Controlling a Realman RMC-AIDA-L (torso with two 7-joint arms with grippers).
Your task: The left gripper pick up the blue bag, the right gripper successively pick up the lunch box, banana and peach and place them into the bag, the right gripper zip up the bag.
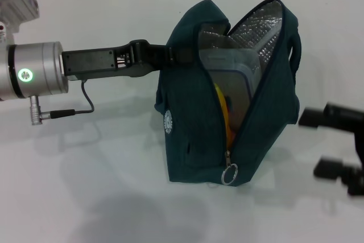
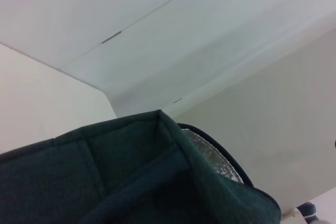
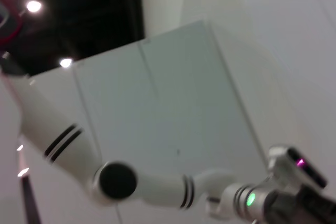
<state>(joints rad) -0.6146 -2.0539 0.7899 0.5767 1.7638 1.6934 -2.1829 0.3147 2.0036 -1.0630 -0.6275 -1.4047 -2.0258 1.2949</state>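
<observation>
The blue bag (image 1: 193, 112) stands upright on the white table (image 1: 85, 197), its top unzipped and the silver lining showing. My left gripper (image 1: 165, 55) reaches in from the left and is shut on the bag's upper left side. Inside the opening I see the clear lunch box (image 1: 236, 78) and a strip of the yellow banana (image 1: 223, 106). The peach is out of view. My right gripper (image 1: 322, 143) hovers to the right of the bag, open, with nothing between its fingers. The left wrist view shows the bag's fabric (image 2: 131, 171) close up.
The ring zipper pull (image 1: 230, 174) hangs at the bag's lower front end. A cable (image 1: 74, 112) trails from the left wrist. The right wrist view shows the left arm (image 3: 157, 187) and the wall behind.
</observation>
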